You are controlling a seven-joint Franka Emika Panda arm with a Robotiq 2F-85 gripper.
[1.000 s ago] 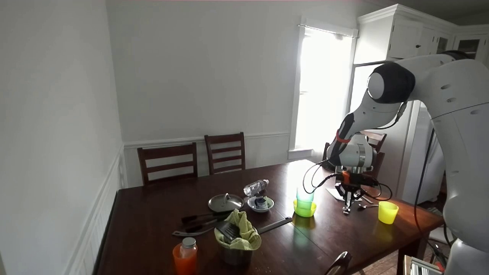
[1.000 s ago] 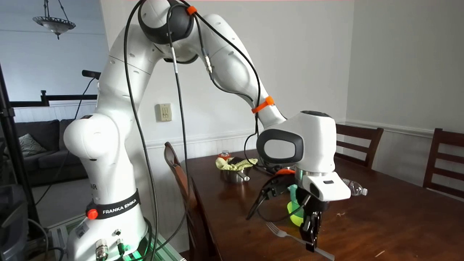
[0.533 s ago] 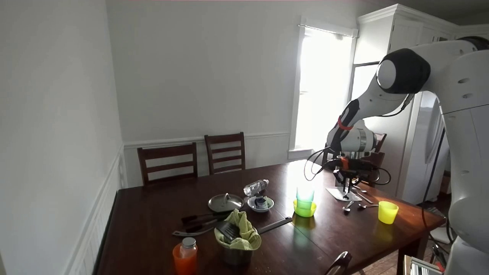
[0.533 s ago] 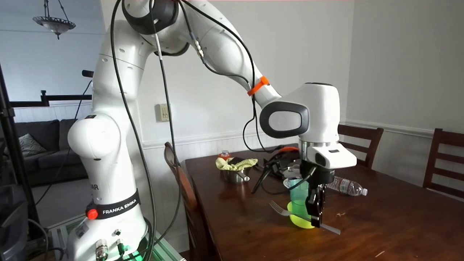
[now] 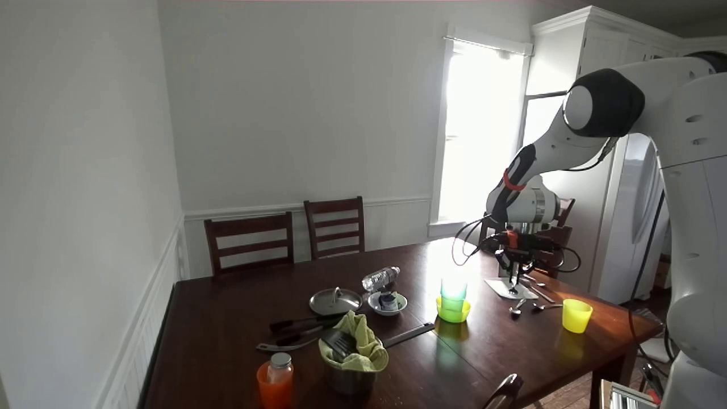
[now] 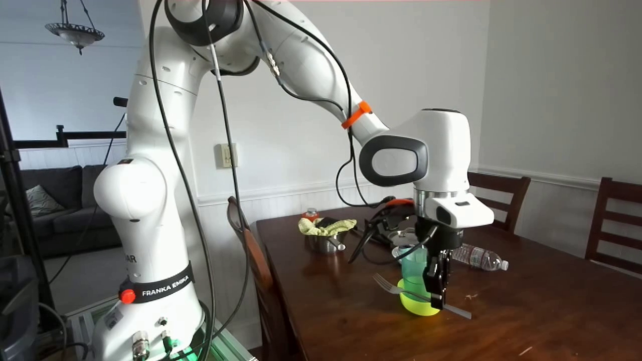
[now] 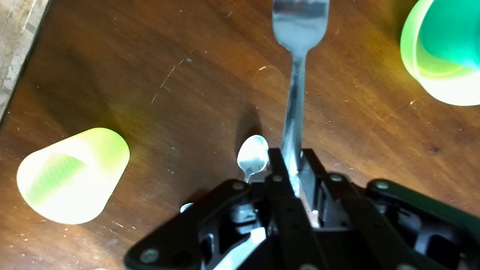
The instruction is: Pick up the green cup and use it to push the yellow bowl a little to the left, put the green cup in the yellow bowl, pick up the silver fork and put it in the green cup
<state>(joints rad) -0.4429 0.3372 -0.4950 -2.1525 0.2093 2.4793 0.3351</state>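
The translucent green cup (image 5: pixel 453 296) stands upright inside the lime-yellow bowl (image 5: pixel 453 316). The cup (image 6: pixel 414 266) and bowl (image 6: pixel 420 308) also show in an exterior view, partly behind my gripper (image 6: pixel 437 302). In the wrist view the cup (image 7: pixel 453 32) and bowl (image 7: pixel 412 63) are cut off at the upper right. My gripper (image 7: pixel 291 152) is shut on the silver fork (image 7: pixel 297 78), with a finger on each side of the handle. The fork (image 6: pixel 388 286) is raised above the table, its tines pointing away from the fingers. The gripper (image 5: pixel 514 278) is to the right of the bowl.
A yellow cup (image 5: pixel 577 316) stands near the table's right end, with spoons (image 5: pixel 517 309) beside it and a white sheet (image 5: pixel 502 287) behind. A pot (image 5: pixel 352 378) with a cloth, an orange cup (image 5: pixel 275 389), a bottle (image 5: pixel 380 279) and a white dish (image 5: pixel 388 305) are farther along.
My gripper has risen from the table with the fork in it, mostly in the first half second, then slightly more. The green cup and the yellow bowl have not moved.
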